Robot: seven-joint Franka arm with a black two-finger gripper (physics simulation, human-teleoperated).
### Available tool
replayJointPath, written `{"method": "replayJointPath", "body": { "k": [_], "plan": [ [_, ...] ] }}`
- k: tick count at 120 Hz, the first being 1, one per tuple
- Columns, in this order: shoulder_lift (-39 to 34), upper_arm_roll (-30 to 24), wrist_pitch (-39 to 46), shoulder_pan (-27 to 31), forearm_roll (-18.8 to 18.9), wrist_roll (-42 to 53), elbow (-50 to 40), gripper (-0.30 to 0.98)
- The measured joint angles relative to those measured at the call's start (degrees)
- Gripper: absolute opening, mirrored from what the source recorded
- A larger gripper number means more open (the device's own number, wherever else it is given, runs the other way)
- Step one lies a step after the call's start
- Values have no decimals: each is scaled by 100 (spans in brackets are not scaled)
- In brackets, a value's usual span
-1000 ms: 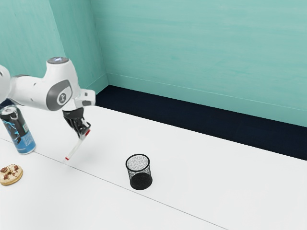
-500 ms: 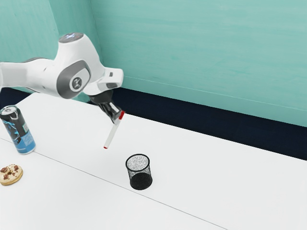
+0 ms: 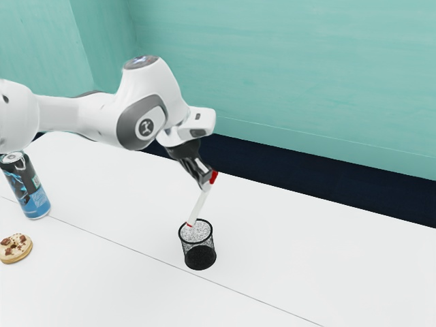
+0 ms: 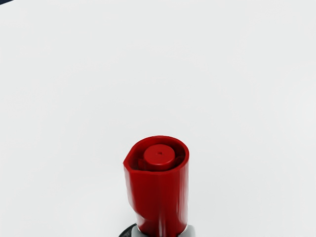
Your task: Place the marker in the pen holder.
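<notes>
Arm (image 3: 147, 95) outstretched, fingers (image 3: 202, 177) angled down, holding slanted marker (image 3: 198, 206) near pen holder (image 3: 199, 256)

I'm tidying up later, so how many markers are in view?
1: the white-and-red marker, held tilted in the gripper, its lower end at the pen holder's rim. The arm could hide others behind it.

The light is bright and quite even. Below the jaws, the white table (image 3: 286, 252) looks almost overexposed; beyond them, the floor (image 3: 306, 170) is very dark. Beside them, the marker (image 4: 158, 197) carries soft highlights.
</notes>
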Motion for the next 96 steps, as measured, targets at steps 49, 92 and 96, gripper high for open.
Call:
{"method": "replayJointPath", "body": {
  "k": [49,92,96],
  "plan": [
    [538,-37,82,71,-78,5,-252,9],
    [-451,-11,-1893,565,575,212,1193,57],
    [-486,2,-2163,598,657,267,1362,59]
  ]
}}
